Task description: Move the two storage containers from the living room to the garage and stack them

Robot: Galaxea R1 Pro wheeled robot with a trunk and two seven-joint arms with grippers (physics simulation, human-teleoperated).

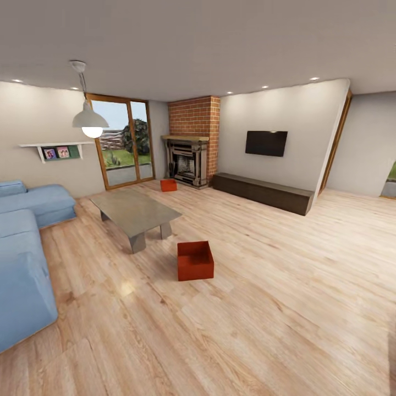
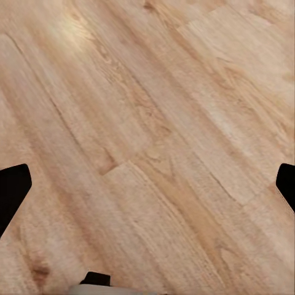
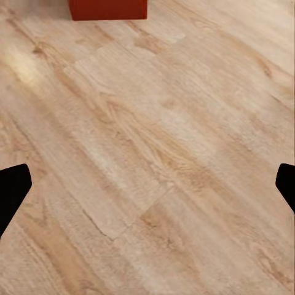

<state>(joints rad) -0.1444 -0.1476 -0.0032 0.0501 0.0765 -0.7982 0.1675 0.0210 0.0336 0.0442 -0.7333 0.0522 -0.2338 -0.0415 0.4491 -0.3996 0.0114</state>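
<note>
I am in the living room. One orange-red storage container [image 1: 194,260] stands open-topped on the light wood-plank flooring just right of the low table. The other storage container [image 1: 169,185] sits farther back, on the planks in front of the brick fireplace [image 1: 190,148]. In the right wrist view a red wall of the near container [image 3: 108,8] shows beyond my right gripper [image 3: 147,184], whose dark fingers stand wide apart over bare planks. My left gripper [image 2: 147,187] is open too, hovering over plank flooring with nothing between its fingers. The garage is out of view.
A grey low table [image 1: 135,212] stands left of the near container. A blue sofa [image 1: 25,253] runs along the left. A long dark low cabinet [image 1: 263,192] lies under the wall TV. Glass doors [image 1: 124,143] are at the back, a doorway [image 1: 366,146] at right.
</note>
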